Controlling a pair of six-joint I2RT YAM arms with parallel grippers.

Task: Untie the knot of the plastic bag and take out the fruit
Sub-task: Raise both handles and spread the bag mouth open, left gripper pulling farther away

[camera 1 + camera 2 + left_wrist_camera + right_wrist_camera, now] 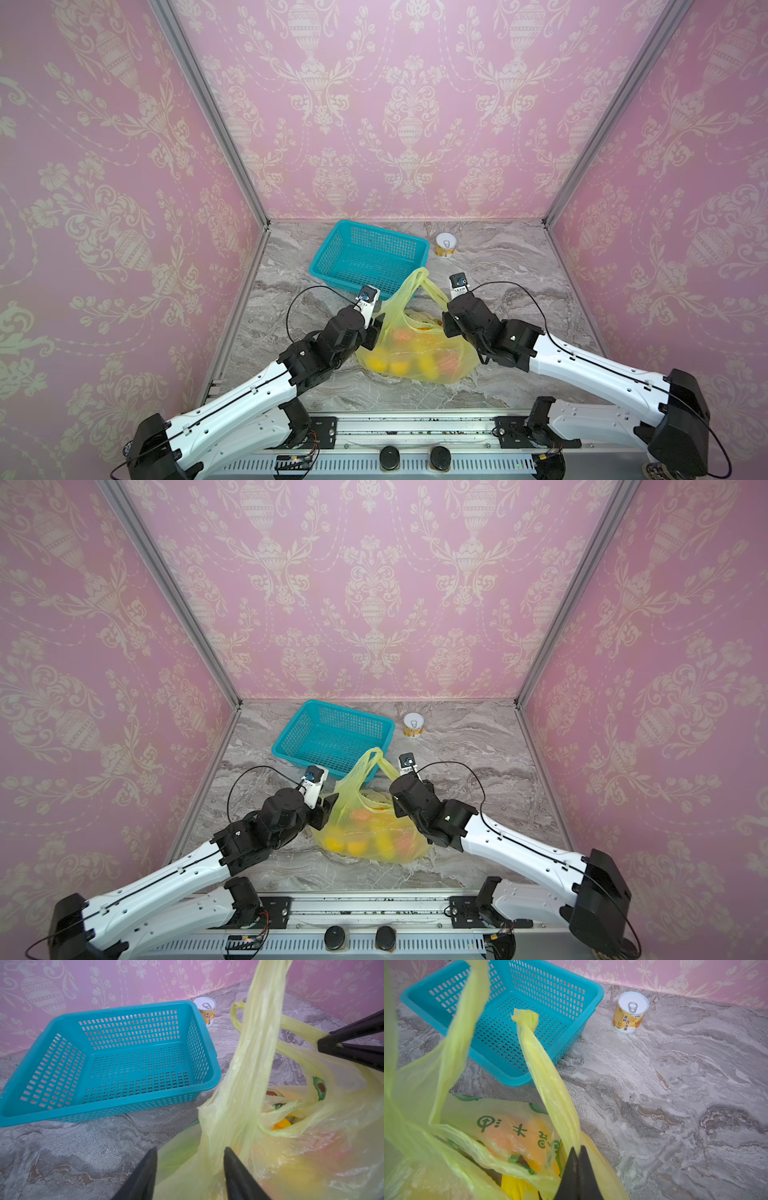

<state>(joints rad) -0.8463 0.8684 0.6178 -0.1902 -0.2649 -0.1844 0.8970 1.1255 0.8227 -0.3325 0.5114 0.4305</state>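
The yellow-green plastic bag (415, 353) lies on the marble table between both arms, and fruit (399, 366) shows through it in yellow and orange. My left gripper (190, 1149) is open, its fingers standing either side of the base of the bag's left handle (255, 1047), which rises upright. My right gripper (578, 1148) is shut on the right handle (548, 1080), whose bunched tip (525, 1016) points toward the basket. The knot does not show; in the right wrist view the two handles stand apart. Through the bag's mouth I see an orange fruit (282, 1124).
A teal mesh basket (324, 254) holding nothing sits just behind the bag, its near wall close to the handles. A small white-topped can (446, 244) stands at the back, right of the basket. Pink patterned walls close in three sides.
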